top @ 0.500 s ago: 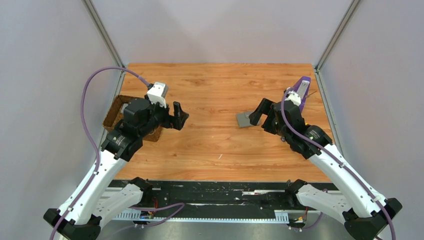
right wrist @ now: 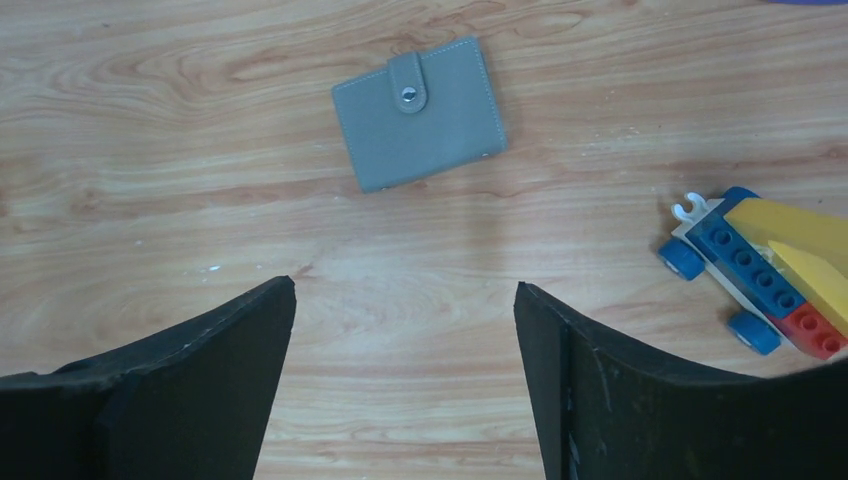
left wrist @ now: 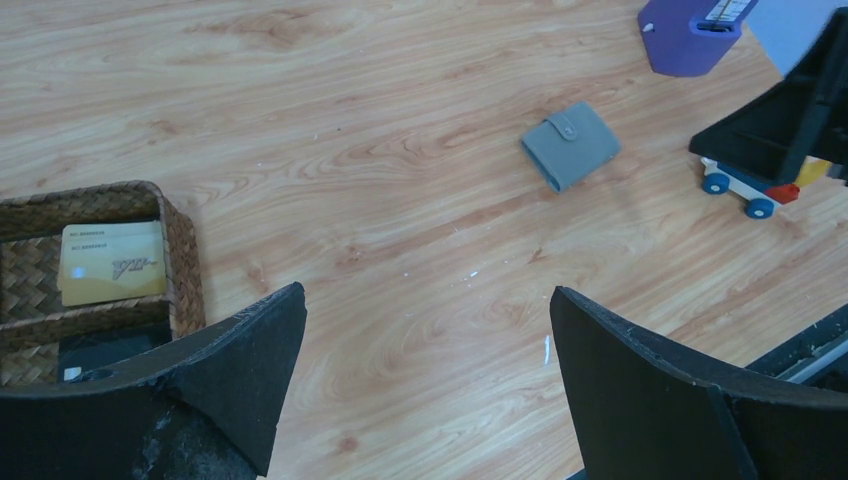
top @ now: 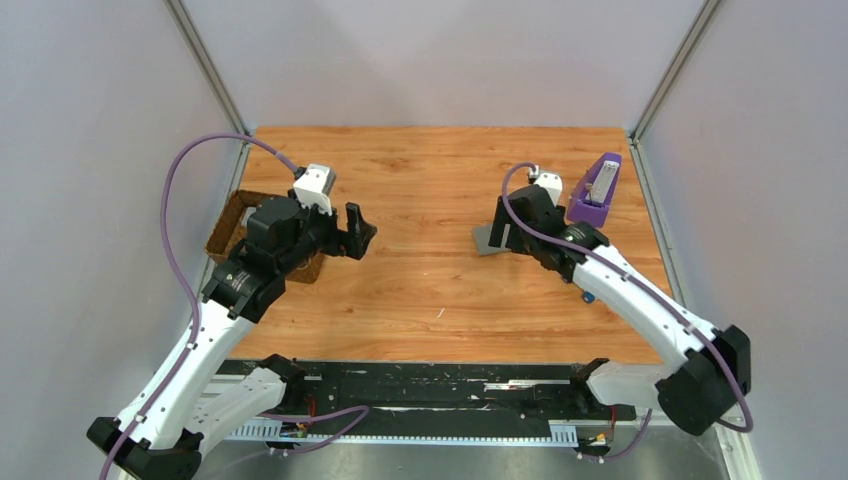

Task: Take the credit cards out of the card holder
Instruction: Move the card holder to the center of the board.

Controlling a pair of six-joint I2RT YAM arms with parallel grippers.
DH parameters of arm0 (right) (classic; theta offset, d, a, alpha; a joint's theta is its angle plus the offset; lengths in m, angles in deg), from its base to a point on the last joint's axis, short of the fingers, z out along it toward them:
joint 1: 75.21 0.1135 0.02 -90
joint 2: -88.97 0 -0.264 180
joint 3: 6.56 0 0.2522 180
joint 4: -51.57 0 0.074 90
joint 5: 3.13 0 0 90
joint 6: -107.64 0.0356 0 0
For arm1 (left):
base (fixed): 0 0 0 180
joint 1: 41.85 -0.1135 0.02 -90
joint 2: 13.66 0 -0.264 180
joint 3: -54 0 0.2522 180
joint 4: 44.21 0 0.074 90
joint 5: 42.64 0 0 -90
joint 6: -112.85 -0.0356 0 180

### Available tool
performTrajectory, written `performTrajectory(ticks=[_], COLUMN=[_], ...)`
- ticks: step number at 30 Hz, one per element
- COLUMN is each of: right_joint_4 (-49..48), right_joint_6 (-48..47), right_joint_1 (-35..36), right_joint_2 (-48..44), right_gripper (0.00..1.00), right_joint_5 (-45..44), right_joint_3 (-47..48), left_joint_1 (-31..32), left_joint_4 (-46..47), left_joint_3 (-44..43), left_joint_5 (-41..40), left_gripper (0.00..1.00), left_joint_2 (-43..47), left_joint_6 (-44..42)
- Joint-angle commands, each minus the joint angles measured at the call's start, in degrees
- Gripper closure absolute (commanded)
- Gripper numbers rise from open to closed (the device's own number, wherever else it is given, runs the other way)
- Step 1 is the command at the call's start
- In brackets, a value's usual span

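Hovering with the right pincer (right wrist: 405, 300) spread wide, pinching nothing. Just ahead of its fingertips, the card holder (right wrist: 418, 113), flat and snapped closed, contents hidden. Out beyond one finger, a toy brick car (right wrist: 765, 270), cut off at the edge. Left pincer (left wrist: 428, 300) likewise spread, empty; beside one finger, a woven tray (left wrist: 185, 250) holding a tan credit card (left wrist: 110, 262), nearer compartment half hidden.
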Motion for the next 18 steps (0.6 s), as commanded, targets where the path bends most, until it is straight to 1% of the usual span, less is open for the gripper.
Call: performTrajectory(ticks=[1,3,5,10,13,18], right_joint_4=[-5.91,-8.09,-10.7,-16.65,-18.0,-18.29], right_joint_6=[-8.01,-9.68,-10.48,-11.59,-12.8,-13.94], right_joint_1=[-3.08,-4.67,-6.26,-10.44,-12.87,-14.93], right_joint_2=[6.49,9.27,11.78,18.84,23.08,30.05], right_gripper=[0.24,0.33,0.4,0.45,0.47,0.5], right_joint_5=[2.37,5.67,9.0,16.82,20.66,24.51], right_joint_3=[3.93,4.63,4.93,5.8,8.0,11.18], left_joint_1=[-0.18,-0.17,-0.22,-0.17,-0.17,-0.22], left_joint_4=[0.37,0.58,0.48,0.18,0.05,0.05], left_joint_3=[-1.0,-0.85,-0.98,-1.01,-1.0,-0.9], left_joint_5=[-1.5,-1.11,-1.15,-1.54,-1.99,-1.92], left_gripper=[0.0,0.0,0.0,0.0,0.0,0.0], left_joint_2=[0.71,0.66,0.36,0.3,0.41,0.82], left_joint_6=[-0.21,-0.21,-0.34,-0.45,-0.53,-0.54])
